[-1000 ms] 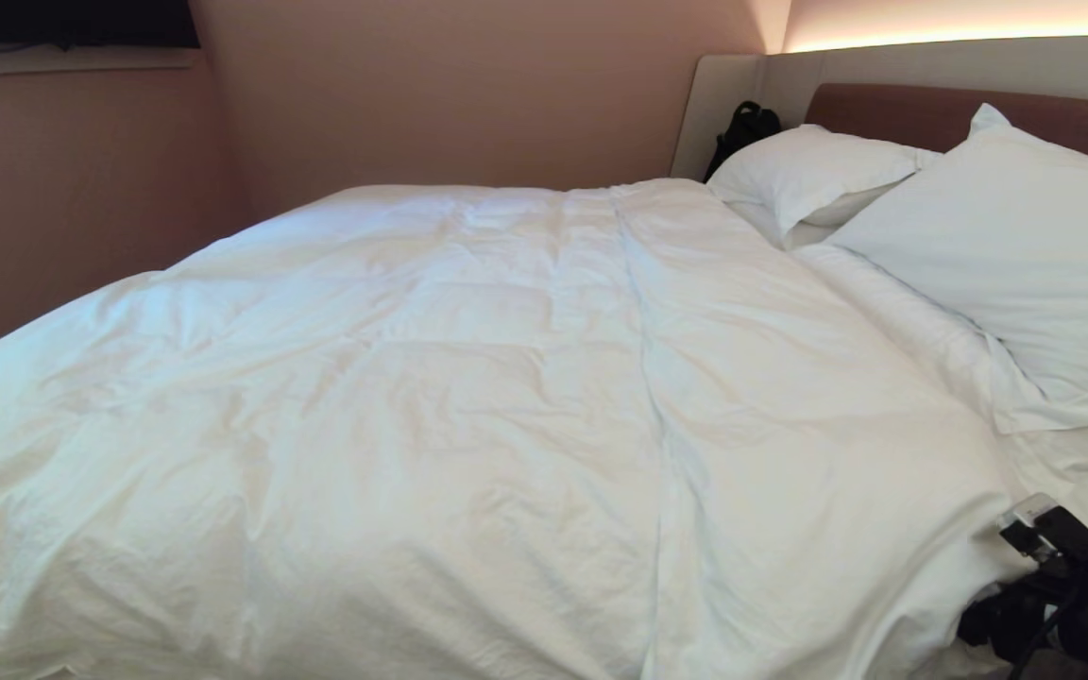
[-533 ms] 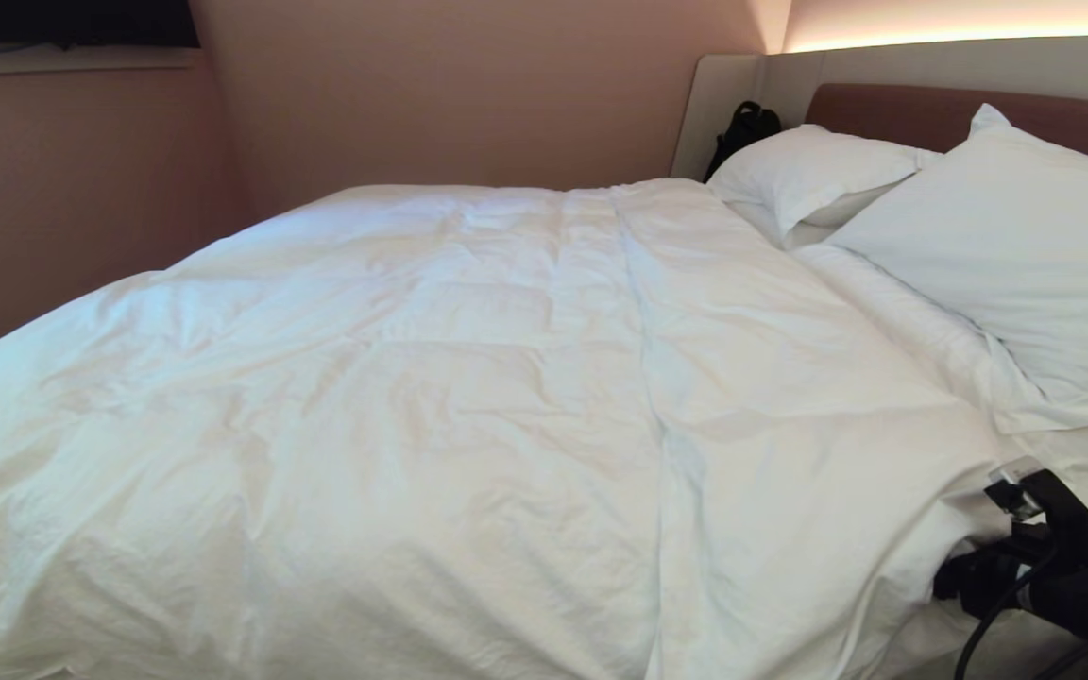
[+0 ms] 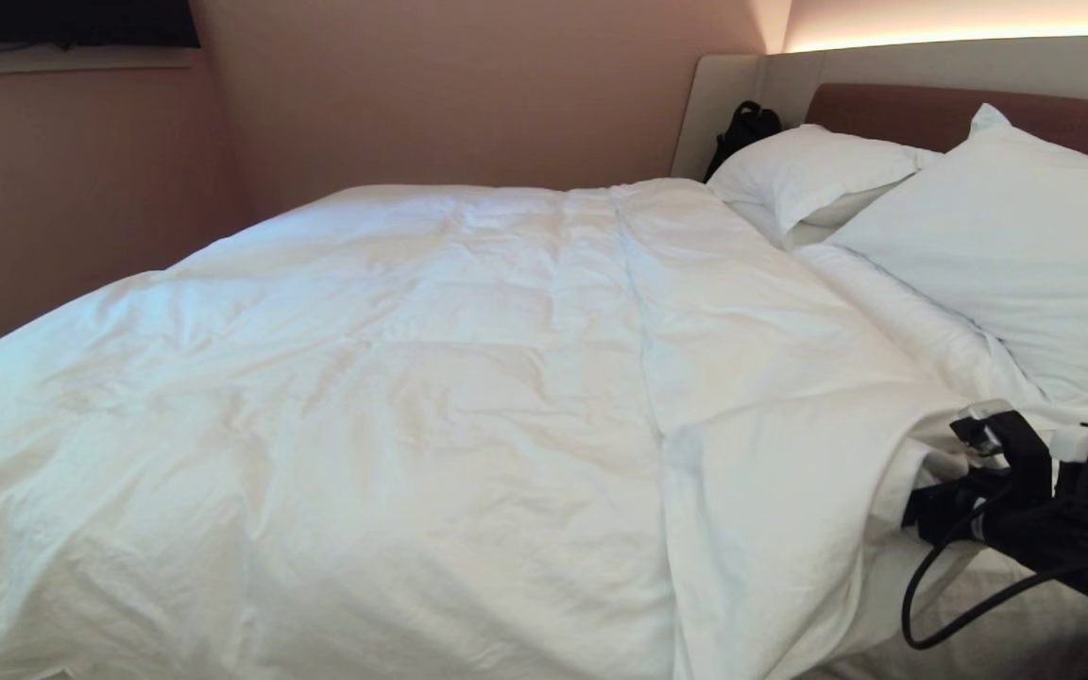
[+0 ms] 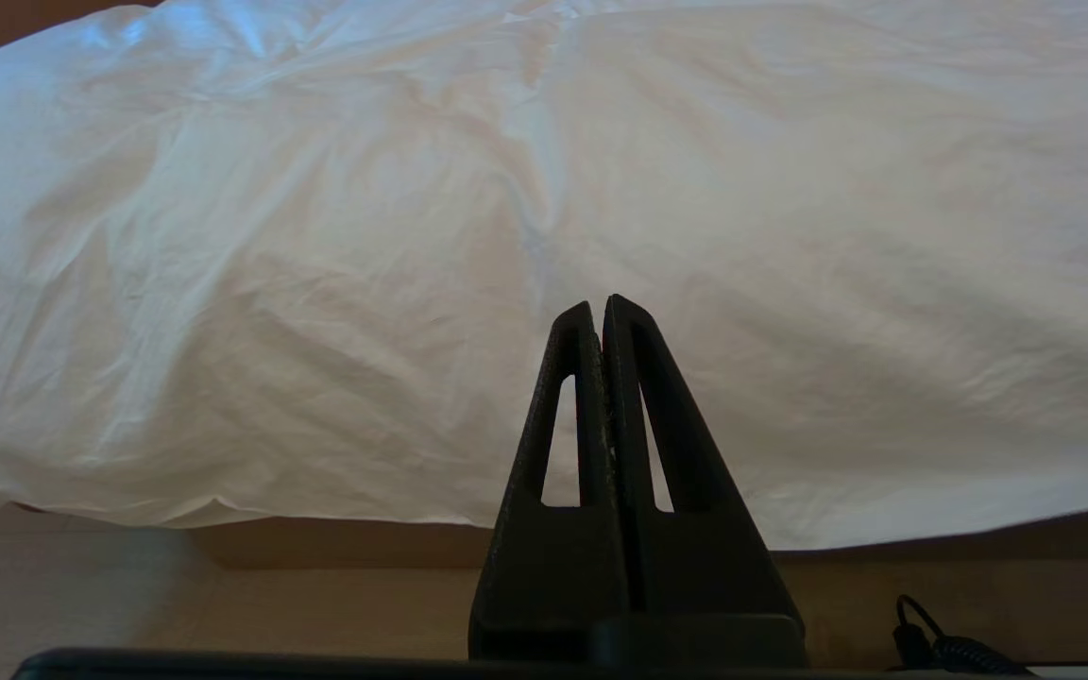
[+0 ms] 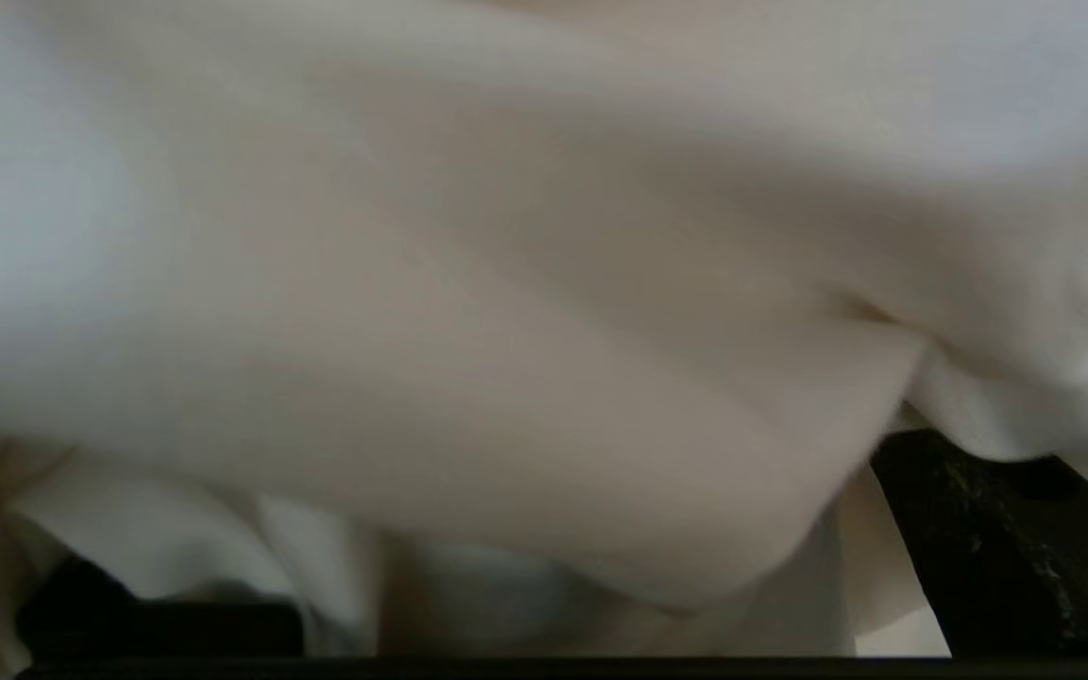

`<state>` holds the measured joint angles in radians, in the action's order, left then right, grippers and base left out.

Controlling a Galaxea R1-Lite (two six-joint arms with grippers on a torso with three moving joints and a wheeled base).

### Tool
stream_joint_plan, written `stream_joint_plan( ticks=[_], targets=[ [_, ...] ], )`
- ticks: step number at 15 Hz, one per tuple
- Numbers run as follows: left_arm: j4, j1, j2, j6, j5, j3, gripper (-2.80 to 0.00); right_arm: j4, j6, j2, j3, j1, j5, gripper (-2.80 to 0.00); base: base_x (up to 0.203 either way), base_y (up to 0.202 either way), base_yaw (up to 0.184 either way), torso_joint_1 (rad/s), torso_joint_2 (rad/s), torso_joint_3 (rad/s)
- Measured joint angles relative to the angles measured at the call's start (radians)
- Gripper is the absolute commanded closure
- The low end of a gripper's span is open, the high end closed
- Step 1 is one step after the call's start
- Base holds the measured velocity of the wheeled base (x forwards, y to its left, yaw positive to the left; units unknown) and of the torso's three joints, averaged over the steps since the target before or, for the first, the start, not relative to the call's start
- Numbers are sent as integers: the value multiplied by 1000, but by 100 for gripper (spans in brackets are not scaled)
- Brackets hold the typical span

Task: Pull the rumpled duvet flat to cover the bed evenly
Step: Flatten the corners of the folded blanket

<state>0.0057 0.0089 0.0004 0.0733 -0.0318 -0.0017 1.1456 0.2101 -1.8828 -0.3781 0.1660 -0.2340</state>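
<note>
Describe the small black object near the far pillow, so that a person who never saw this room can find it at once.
Start at the bed's padded headboard along the right wall. Follow it to its far end, where a beige panel meets the pink wall. There, just behind the far pillow, sits the black object: the only dark thing among white bedding.

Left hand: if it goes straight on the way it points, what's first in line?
The duvet. The left hand is shut and points at the cover's draped side just above its hanging edge; nothing shows between them. How far off it is, I can't tell.
</note>
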Motion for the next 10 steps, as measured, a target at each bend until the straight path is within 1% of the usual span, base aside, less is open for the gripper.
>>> stream_joint_plan(
  ticks=[4,6,8,10],
  targets=[
    [0,0,0,0,0,0,0,-105,-54,0,-124,-7,69,-280,0,0,0,0,0,0],
    [0,0,0,0,0,0,0,-164,-84,0,-255,-13,105,-280,0,0,0,0,0,0],
    [0,0,0,0,0,0,0,-233,-119,0,-349,-17,140,-280,0,0,0,0,0,0],
    [0,0,0,0,0,0,0,-301,-153,4,-383,-19,167,-280,0,0,0,0,0,0]
  ],
)
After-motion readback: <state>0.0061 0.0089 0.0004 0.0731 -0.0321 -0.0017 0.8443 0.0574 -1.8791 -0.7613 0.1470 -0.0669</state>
